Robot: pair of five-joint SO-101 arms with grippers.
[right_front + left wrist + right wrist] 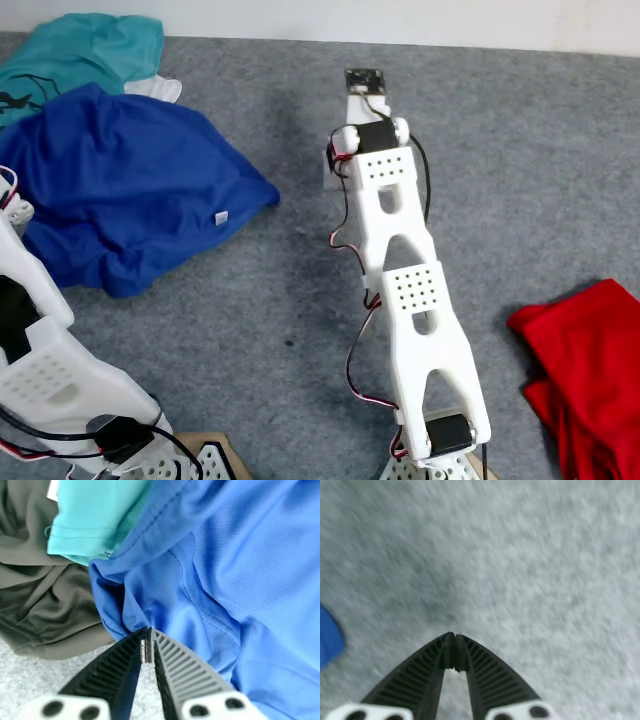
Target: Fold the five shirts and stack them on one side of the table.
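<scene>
Blue cloth is what the coming move turns on: the blue shirt [120, 190] lies crumpled at the far left of the grey, felt-like worktop [500, 150], its long axis running from the left edge toward the middle and ending in a loose corner that points right. The left arm [40, 370] stands at the near left, and its jaws are clenched on a fold at the shirt's left edge, to judge by the creases that run into their tips. The right arm [410, 290] stretches from the near middle to the far middle, its jaws pressed together on nothing over bare worktop, with the shirt's corner off to their left and apart from them. The left arm is therefore the nearer one, and spreading the shirt flat would probably need the right arm to go left for that corner. A teal shirt [80, 50] and a dark olive shirt [40, 595] crowd just beyond the blue one, with a white piece [155, 88] beside the teal. A red shirt [585, 370] sits bunched at the near right edge, with open worktop between.
</scene>
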